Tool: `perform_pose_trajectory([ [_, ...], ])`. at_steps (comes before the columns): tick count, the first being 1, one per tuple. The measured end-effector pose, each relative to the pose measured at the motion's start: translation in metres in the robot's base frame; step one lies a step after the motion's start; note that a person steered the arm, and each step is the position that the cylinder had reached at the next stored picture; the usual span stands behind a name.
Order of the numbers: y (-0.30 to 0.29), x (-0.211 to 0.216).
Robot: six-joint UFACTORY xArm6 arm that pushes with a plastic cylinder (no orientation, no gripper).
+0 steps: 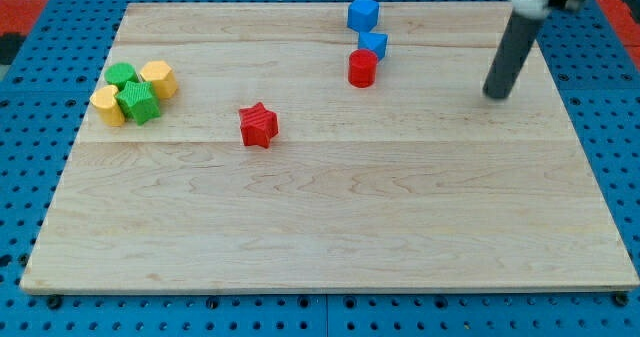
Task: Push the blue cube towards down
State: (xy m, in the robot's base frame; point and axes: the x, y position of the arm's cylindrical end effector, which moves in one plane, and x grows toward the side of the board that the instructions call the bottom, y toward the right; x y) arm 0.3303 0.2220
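Note:
The blue cube [363, 14] sits near the view's top, right of centre. Just below it lies a second blue block [373, 45], its shape unclear, touching a red cylinder [362, 68]. My tip [495, 95] is on the board at the view's right, well to the right of and lower than the blue cube, apart from every block.
A red star [259, 125] lies left of centre. At the view's left is a tight cluster: two green blocks [139, 103], [121, 75] and two yellow blocks [158, 78], [107, 105]. The wooden board [330, 237] ends in a blue surround.

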Motion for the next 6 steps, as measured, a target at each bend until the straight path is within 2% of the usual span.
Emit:
perform_pose_trajectory([
  [1,-0.027,-0.074],
  [2,-0.098,-0.110],
  [3,-0.126,-0.125],
  [4,-0.127,-0.138],
  [5,-0.169,-0.107],
  [6,-0.184,-0.101],
])
